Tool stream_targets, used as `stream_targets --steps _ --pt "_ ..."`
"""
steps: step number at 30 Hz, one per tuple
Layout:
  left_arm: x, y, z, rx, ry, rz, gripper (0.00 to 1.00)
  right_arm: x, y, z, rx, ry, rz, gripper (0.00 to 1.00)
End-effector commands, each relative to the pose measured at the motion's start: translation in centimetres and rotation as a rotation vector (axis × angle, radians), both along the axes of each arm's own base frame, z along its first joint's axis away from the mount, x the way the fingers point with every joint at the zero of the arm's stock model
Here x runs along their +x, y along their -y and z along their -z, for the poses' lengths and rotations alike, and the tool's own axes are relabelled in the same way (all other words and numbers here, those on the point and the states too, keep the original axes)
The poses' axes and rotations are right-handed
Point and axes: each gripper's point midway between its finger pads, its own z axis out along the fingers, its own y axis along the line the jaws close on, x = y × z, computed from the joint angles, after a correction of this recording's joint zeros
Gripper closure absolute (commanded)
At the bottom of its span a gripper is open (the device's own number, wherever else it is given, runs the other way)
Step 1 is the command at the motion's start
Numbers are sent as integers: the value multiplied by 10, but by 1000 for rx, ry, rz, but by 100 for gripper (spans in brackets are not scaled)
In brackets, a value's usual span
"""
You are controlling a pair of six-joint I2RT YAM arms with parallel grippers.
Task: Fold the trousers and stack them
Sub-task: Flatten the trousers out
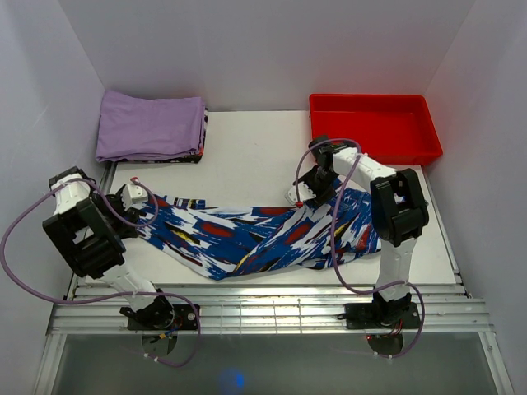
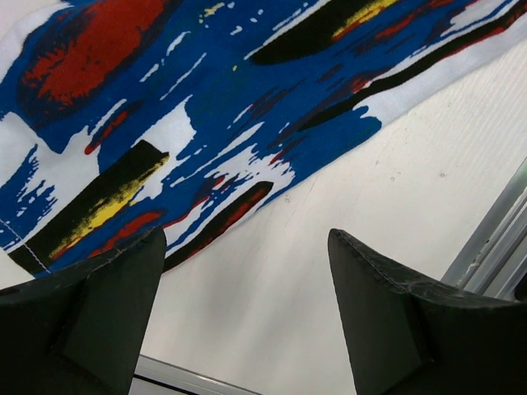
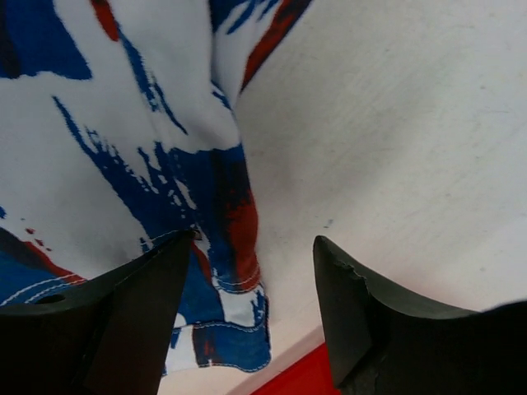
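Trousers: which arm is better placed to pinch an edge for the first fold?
Right, probably. The right gripper is closing with a stitched corner of the trousers between its fingertips. The left gripper, open, has mostly bare table between its fingertips; the cloth edge lies just beyond them.

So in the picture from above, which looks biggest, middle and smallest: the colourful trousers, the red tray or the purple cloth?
1. The trousers, spread out wide.
2 and 3. The red tray and the purple cloth look about the same size, so I can't rank them; the tray may be slightly wider.
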Motion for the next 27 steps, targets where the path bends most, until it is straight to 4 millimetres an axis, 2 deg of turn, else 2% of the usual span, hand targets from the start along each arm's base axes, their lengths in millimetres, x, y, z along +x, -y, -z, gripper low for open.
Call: stream_targets --steps 1,3,6,9,10,12,13,15,16,17,20,21,22,24,25,26,27 --pt "-6 1 3 42 40 98 11 -10 13 8 -57 -10 -56 33" --pt "-11 -2 15 78 50 152 11 -11 15 13 -67 -14 -57 33" --pt "-3 -7 28 121 108 194 11 -19 20 24 -91 -39 -62 36" --pt "9 -10 43 136 168 238 11 -26 26 33 -113 -55 -63 46" --pt "17 -13 50 161 197 249 11 -27 26 34 -111 -56 -62 53" --pt "24 -17 60 190 238 267 11 -30 28 35 -110 -56 -61 60" --pt "36 -24 62 234 292 284 11 -31 27 34 -107 -57 -52 71" --pt "32 -20 74 245 298 313 12 -29 29 27 -105 -49 -30 81" --pt "32 -24 77 278 306 347 13 -28 30 24 -99 -47 -16 91" --pt "25 -19 85 276 296 362 17 -26 30 17 -90 -38 -8 92" --pt "22 -16 90 281 303 369 38 -21 33 -5 -51 -19 33 92" --pt "20 -15 90 272 299 363 52 -20 35 -12 -41 -15 45 92" --pt "19 -13 90 264 297 360 59 -19 37 -17 -32 -12 62 92" --pt "14 -10 86 251 286 349 70 -17 41 -33 -13 12 86 92" --pt "13 -8 83 246 283 341 86 -13 43 -41 0 26 110 92" --pt "13 -8 76 253 291 334 97 -11 45 -53 17 48 129 92" --pt "14 -6 70 241 299 308 100 -7 51 -61 27 61 152 92"
